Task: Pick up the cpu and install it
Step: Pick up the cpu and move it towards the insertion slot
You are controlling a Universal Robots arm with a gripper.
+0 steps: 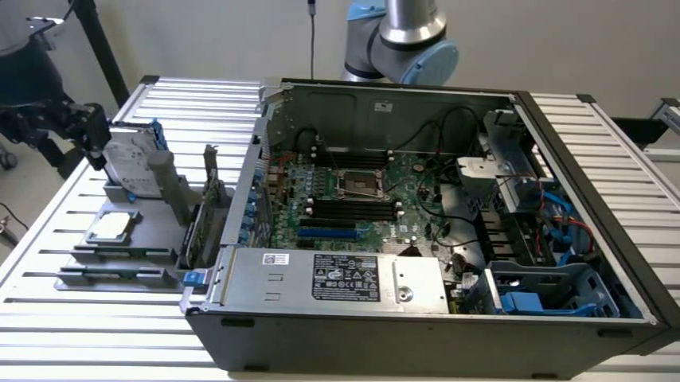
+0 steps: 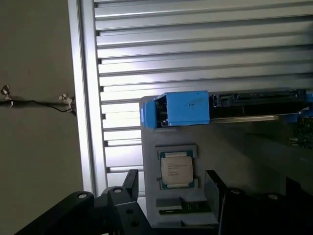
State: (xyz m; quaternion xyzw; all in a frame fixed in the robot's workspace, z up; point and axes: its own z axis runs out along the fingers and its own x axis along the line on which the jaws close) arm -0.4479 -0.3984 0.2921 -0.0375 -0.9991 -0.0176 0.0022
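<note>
Small flat square silver-topped cpu [image 2: 176, 168] lying face-up in a grey plastic holder [image 2: 230, 147] on the slatted aluminium desk [image 2: 195, 49]. Likely light, rigid, slick-topped and fragile underneath, so best gripped by opposite edges. Black fingers [image 2: 131, 183] are spread wide, empty, nearby.

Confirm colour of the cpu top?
The cpu top is dull silver; clearest in the wrist view.

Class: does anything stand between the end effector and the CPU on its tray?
Nothing visible does. The open end effector faces the small square silver-topped CPU on its grey tray, apart from it. The upright silver hard drive in its blue bracket stands beside, not between.
</note>
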